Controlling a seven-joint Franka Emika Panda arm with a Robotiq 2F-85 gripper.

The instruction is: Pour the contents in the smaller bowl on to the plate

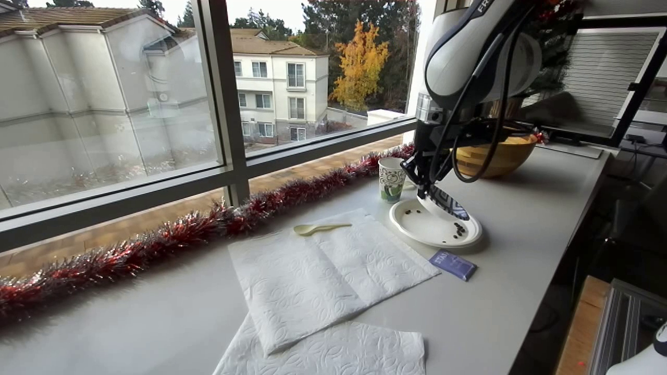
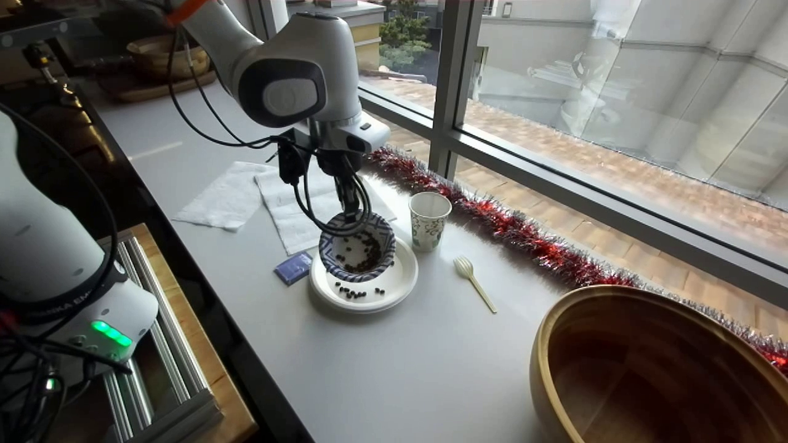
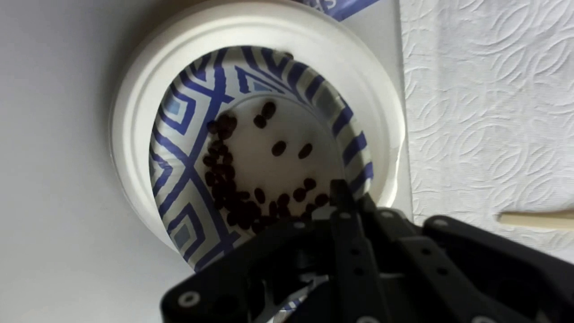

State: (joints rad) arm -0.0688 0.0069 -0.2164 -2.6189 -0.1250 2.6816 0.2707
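The smaller bowl, white with a blue pattern inside, is tilted over the plate in both exterior views [image 1: 449, 204] [image 2: 327, 249] and in the wrist view [image 3: 179, 112]. My gripper [image 1: 424, 192] is shut on its rim; in the wrist view the fingertips [image 3: 354, 197] pinch the rim. The contents, dark bean-like pieces [image 3: 228, 188], lie gathered along the bowl's lower side; they also show in an exterior view [image 2: 369, 258]. The white plate [image 1: 417, 229] [image 2: 403, 271] lies on the table below the bowl. Several dark pieces [image 2: 352, 294] lie on it. The bowl hides part of the plate.
A patterned paper cup [image 1: 392, 179] [image 2: 429, 221] stands close to the plate. A purple packet [image 1: 452, 264] and white napkins [image 1: 323, 281] lie beside it. A pale spoon [image 1: 320, 228], a fork [image 2: 473, 280], a large wooden bowl [image 2: 548, 381] and red tinsel [image 1: 208, 224] are around.
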